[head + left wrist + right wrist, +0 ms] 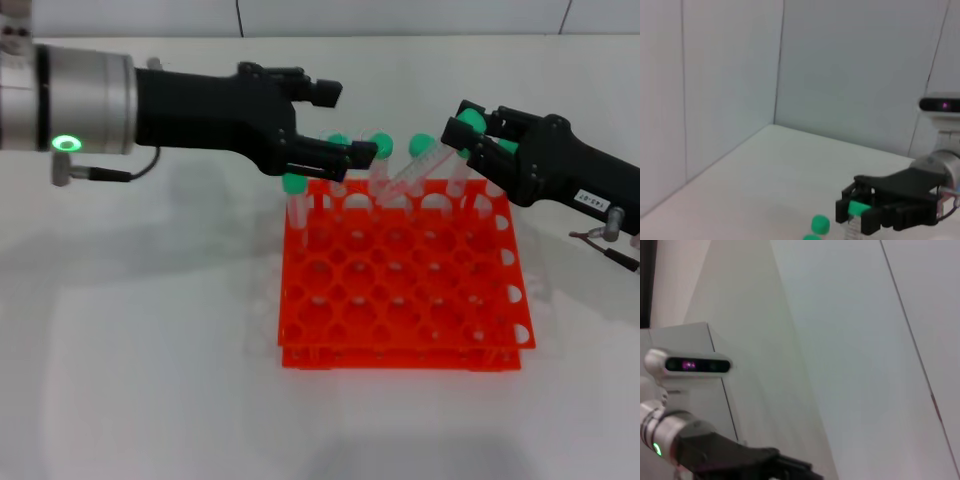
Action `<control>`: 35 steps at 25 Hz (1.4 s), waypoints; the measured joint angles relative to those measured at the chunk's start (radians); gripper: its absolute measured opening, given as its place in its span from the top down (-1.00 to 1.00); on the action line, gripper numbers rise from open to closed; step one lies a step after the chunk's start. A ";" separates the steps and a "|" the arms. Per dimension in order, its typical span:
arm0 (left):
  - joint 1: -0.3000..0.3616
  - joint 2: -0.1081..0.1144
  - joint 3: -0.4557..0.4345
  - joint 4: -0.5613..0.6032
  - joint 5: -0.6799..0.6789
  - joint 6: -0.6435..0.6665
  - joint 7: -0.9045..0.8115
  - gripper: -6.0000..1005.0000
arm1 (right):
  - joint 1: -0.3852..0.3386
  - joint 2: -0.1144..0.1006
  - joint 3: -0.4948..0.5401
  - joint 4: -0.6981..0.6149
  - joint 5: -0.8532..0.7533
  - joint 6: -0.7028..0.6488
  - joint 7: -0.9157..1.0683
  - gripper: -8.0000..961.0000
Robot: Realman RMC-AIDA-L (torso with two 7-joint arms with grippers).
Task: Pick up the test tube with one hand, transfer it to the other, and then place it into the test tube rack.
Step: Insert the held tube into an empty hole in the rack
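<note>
The orange-red test tube rack (400,300) stands mid-table. My right gripper (472,128), the one with the white label, is shut on a test tube (470,122) by its green cap. The clear body slants down to the left over the middle of the rack's back edge. The left wrist view shows this gripper (860,212) and the tube's cap (858,207) between its fingers. My left gripper (340,120), on the arm with the green ring, is open and empty above the rack's back left. Its arm also shows in the right wrist view (730,457).
Several other green-capped tubes (380,143) stand in the rack's back row, and one stands at the back left corner (293,185). The white table (150,350) spreads around the rack. A wall rises behind it.
</note>
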 joint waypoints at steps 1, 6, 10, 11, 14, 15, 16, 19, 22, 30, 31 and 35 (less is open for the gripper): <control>0.016 0.000 0.000 0.034 0.000 0.004 -0.019 -0.75 | -0.001 -0.001 0.000 0.000 0.000 -0.001 0.000 0.43; 0.141 -0.003 0.000 0.192 -0.003 -0.003 -0.073 -0.76 | -0.002 -0.006 0.000 -0.006 -0.007 -0.005 0.003 0.43; 0.246 -0.005 -0.011 0.247 -0.012 -0.014 -0.075 -0.76 | -0.003 -0.009 -0.035 -0.049 -0.010 -0.006 0.024 0.42; 0.273 -0.005 -0.014 0.253 -0.017 -0.019 -0.073 -0.76 | -0.003 -0.010 -0.055 -0.069 -0.011 -0.003 0.035 0.42; 0.348 -0.006 -0.024 0.264 -0.028 -0.039 -0.053 -0.76 | -0.003 -0.011 -0.105 -0.113 -0.011 0.002 0.054 0.42; 0.370 -0.006 -0.026 0.266 -0.032 -0.052 -0.040 -0.76 | -0.002 -0.011 -0.113 -0.120 -0.011 0.005 0.057 0.42; 0.402 -0.007 -0.026 0.265 -0.036 -0.075 -0.015 -0.76 | 0.002 -0.011 -0.123 -0.131 -0.011 0.008 0.060 0.42; 0.462 -0.008 -0.022 0.232 -0.068 -0.108 0.064 -0.76 | 0.009 -0.011 -0.158 -0.163 -0.012 0.022 0.079 0.42; 0.497 -0.007 -0.022 0.143 -0.155 -0.104 0.173 -0.76 | 0.011 -0.012 -0.194 -0.204 -0.012 0.033 0.109 0.41; 0.545 -0.002 -0.038 -0.091 -0.282 -0.067 0.456 -0.76 | 0.006 -0.016 -0.220 -0.309 -0.068 0.061 0.196 0.41; 0.544 -0.002 -0.039 -0.110 -0.280 -0.058 0.470 -0.76 | 0.006 -0.016 -0.221 -0.322 -0.076 0.064 0.205 0.41; 0.540 0.001 -0.079 -0.169 -0.240 -0.026 0.493 -0.76 | 0.009 -0.015 -0.223 -0.348 -0.090 0.067 0.223 0.40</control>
